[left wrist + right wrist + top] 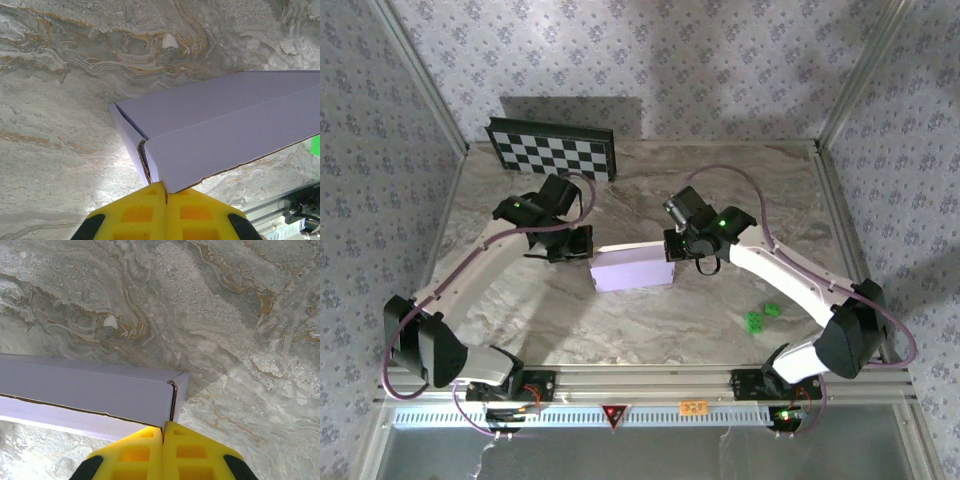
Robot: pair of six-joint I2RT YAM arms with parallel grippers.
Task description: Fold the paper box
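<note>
paper box point(632, 270): small, folded into shape, pale lavender, held up over the middle of the marbled tabletop point(740, 190) between the two arms, its long side running left to right.
left fingers point(137, 215): yellow, pressed together with no gap, pinching the cardboard at the box's left end, where an end flap stands slightly ajar.
right fingers point(192, 455): yellow, pressed together the same way, nipping the cardboard at the corner of the box's right end.
box edge: a thin dark gap runs along one long side, seen from the right wrist.
far edge: a black-and-white checkerboard panel point(552, 150), left of centre.
near right: small green pieces point(760, 318) on the tabletop, well apart from the box.
</note>
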